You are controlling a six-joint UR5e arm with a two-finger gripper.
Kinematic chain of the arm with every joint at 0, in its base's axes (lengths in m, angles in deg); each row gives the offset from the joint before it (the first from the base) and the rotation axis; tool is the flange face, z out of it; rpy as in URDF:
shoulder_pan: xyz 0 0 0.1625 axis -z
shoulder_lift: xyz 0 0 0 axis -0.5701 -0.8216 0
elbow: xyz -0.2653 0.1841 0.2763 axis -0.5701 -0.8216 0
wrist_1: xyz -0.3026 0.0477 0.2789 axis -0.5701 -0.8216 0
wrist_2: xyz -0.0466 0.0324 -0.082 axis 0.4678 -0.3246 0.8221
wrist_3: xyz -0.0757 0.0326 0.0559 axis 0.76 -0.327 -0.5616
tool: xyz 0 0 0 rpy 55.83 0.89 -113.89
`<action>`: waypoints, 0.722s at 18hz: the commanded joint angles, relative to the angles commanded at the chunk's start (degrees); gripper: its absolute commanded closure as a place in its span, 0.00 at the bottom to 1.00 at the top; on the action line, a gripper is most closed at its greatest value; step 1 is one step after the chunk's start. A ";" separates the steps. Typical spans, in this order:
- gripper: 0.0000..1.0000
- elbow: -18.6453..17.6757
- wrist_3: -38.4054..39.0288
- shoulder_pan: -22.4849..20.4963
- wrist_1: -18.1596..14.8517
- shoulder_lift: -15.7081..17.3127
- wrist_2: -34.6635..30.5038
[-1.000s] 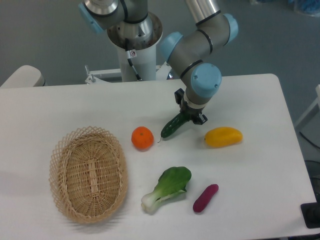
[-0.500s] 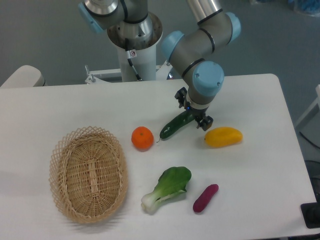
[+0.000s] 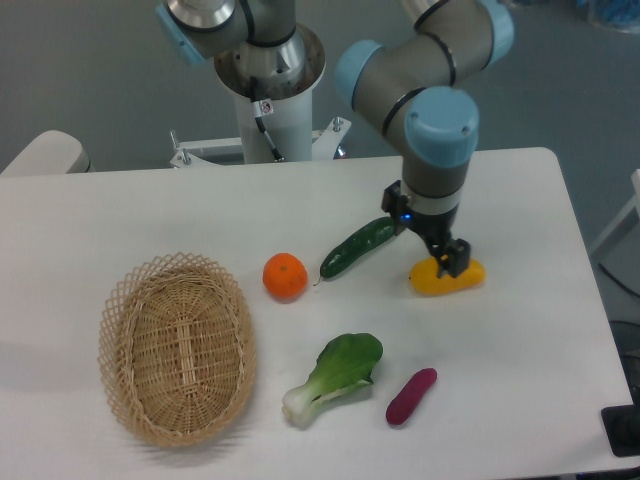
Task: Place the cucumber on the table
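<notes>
One cucumber (image 3: 358,247) lies free on the white surface (image 3: 520,330), just right of the orange (image 3: 285,275), stem tip toward it. The jaws (image 3: 432,245) hang open and empty just right of the cucumber, over the yellow mango (image 3: 447,277). Basket (image 3: 176,347) near left; bok choy (image 3: 333,374) and purple piece (image 3: 411,396) near.

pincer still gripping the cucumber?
No, the cucumber lies free on the table, and the pincer sits off its right end, above the yellow mango.
</notes>
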 joint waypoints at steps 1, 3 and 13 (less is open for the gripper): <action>0.00 0.97 0.09 -0.52 0.00 -0.35 0.97; 0.00 2.47 -0.52 -2.45 -0.09 -0.88 2.64; 0.00 4.06 -21.95 -12.65 0.17 -2.20 7.04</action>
